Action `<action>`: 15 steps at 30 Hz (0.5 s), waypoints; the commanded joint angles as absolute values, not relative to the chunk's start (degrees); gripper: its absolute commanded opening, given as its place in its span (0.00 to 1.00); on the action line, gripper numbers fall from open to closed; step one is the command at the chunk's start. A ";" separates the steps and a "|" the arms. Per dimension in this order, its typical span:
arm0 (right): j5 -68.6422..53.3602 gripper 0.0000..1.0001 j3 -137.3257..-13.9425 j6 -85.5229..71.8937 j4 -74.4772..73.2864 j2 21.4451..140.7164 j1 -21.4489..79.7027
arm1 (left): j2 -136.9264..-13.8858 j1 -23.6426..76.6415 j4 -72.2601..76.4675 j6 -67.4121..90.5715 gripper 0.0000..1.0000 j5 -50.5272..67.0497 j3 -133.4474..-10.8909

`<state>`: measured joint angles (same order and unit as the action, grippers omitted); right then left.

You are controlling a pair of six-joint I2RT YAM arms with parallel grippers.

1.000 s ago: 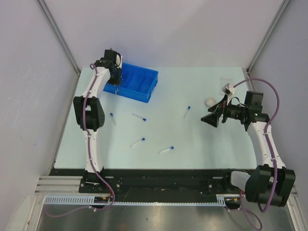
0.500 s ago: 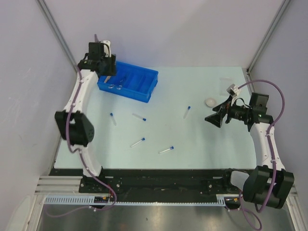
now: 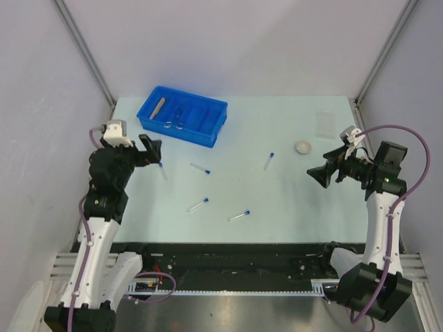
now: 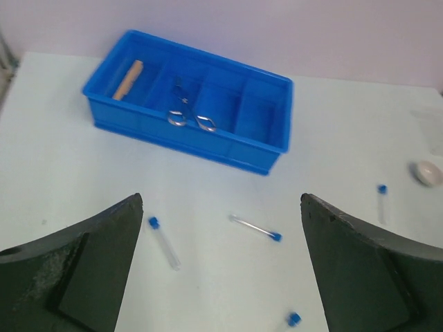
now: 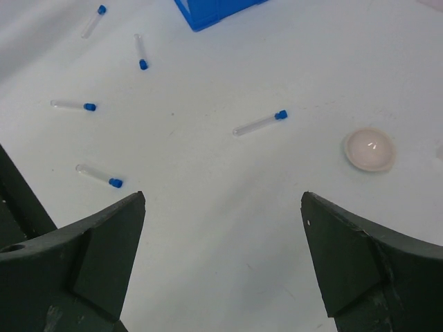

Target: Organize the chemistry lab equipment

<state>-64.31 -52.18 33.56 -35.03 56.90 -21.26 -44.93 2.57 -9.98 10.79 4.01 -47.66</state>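
1. the pale table holds everything.
2. the blue compartmented bin sits at the far left.
3. the left gripper hangs above the table near the bin, jaws spread wide, holding nothing.
4. the right gripper hangs at the right side, also wide apart and empty.
5. the clear tube rack (faint, probably that) lies at the far right.
6. the metal tongs lie in the bin's second compartment from the left.
7. the flat wooden stick lies in the leftmost compartment.
8. five blue-capped tubes lie scattered mid-table, well apart.
9. the white dish rests near the rack.
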 commanded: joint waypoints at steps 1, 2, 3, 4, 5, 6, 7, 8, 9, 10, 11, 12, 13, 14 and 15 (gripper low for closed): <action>-58.02 1.00 -53.43 32.44 -36.74 51.07 -21.45 | -38.60 2.20 -8.96 13.63 1.00 14.93 -42.20; -56.53 1.00 -53.61 31.13 -36.39 50.19 -21.36 | -36.32 2.20 -10.88 13.45 1.00 15.55 -40.53; -53.38 1.00 -53.61 27.63 -35.26 48.18 -21.44 | -35.34 2.20 -11.77 13.27 1.00 16.08 -39.65; -51.96 1.00 -53.53 26.55 -34.90 47.29 -21.45 | -34.37 2.20 -12.39 13.01 1.00 16.61 -38.94; -50.81 1.00 -53.61 26.02 -34.81 46.33 -21.45 | -32.80 2.20 -13.52 12.75 1.00 17.05 -37.37; -49.06 1.00 -53.61 25.67 -34.89 44.75 -21.36 | -32.09 2.28 -13.97 12.74 1.00 17.92 -36.66; -48.43 1.00 -53.61 25.49 -34.89 44.04 -21.36 | -31.47 2.29 -14.32 12.66 1.00 18.36 -35.95; -47.73 1.00 -53.61 25.14 -34.89 43.60 -21.36 | -30.25 2.29 -14.59 12.92 1.00 18.54 -34.56; -46.16 1.00 -53.61 24.61 -35.07 43.33 -21.44 | -29.71 2.29 -14.42 13.09 1.00 19.59 -33.85; -45.36 1.00 -53.79 23.57 -35.42 43.33 -21.36 | -29.10 2.29 -14.33 13.36 1.00 20.03 -33.14; -44.48 1.00 -54.49 23.21 -35.94 43.68 -21.62 | -28.48 2.29 -14.33 13.97 1.00 20.39 -32.26; -43.60 1.00 -54.93 23.03 -37.69 44.38 -21.97 | -28.30 2.29 -14.67 13.89 1.00 21.43 -32.43; -43.33 1.00 -55.54 22.59 -38.58 46.04 -22.67 | -28.13 2.46 -15.03 13.71 1.00 21.53 -32.61; -42.11 1.00 -56.68 22.33 -39.54 47.19 -23.46 | -27.95 2.46 -15.29 13.71 1.00 21.45 -32.78; -41.23 1.00 -57.47 22.06 -41.46 48.33 -23.64 | -27.69 2.63 -15.21 13.88 1.00 21.36 -32.61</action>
